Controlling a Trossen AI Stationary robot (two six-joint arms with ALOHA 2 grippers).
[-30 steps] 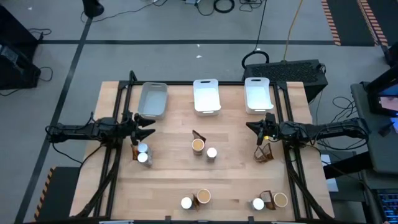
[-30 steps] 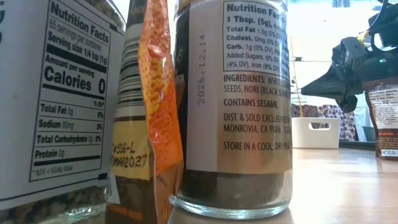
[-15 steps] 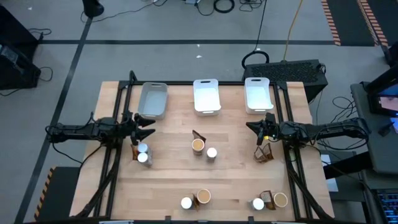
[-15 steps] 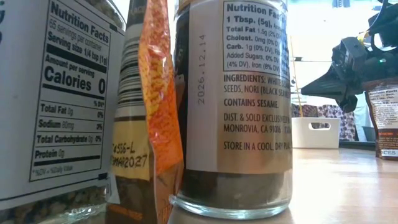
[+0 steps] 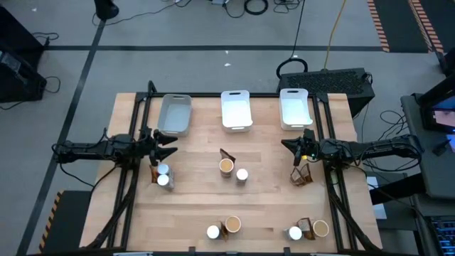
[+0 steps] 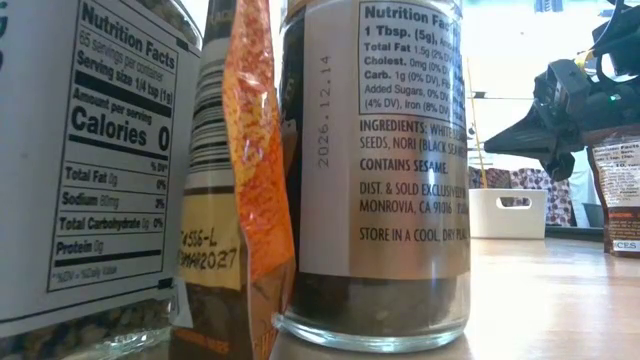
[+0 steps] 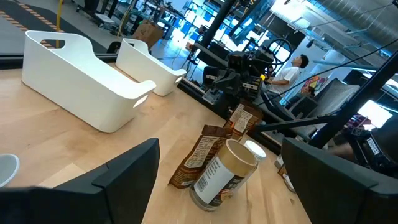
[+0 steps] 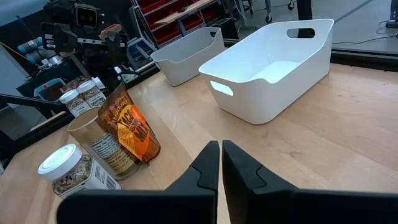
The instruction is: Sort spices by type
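Plainly, found the spices [image 5: 242,174] unsorted, spread in mixed clusters over the wooden table [image 5: 270,203]. Noted at mid-table a tan-topped tub [image 5: 226,166] with a dark pouch [image 5: 226,154] touching its far side and a white-capped jar [image 5: 242,174] just beside it toward the right arm. Counted two more white-capped jars [image 5: 163,175] close together near the left edge, with a further brown pouch [image 5: 153,173] against them. Made out a third group at the near edge, centre [image 5: 226,227]: white cap, tan top and a brown pouch pressed together. Saw the same mix at the near right corner [image 5: 307,229], jar, pouch and tub in a row. Spotted two pouches standing at the right side.

Found the left gripper [image 5: 170,146] hovering just beyond the two left jars, fingers spread wide, holding nothing. Found the right gripper [image 5: 286,146] above the table just beyond those two pouches, fingers pressed together with nothing between them. Saw both pointing inward across the table toward each other, well apart.

Noted along the far edge three trays in a row: a grey tray [image 5: 174,124] on the left, then two white trays [image 5: 236,125], all well apart from every cluster.
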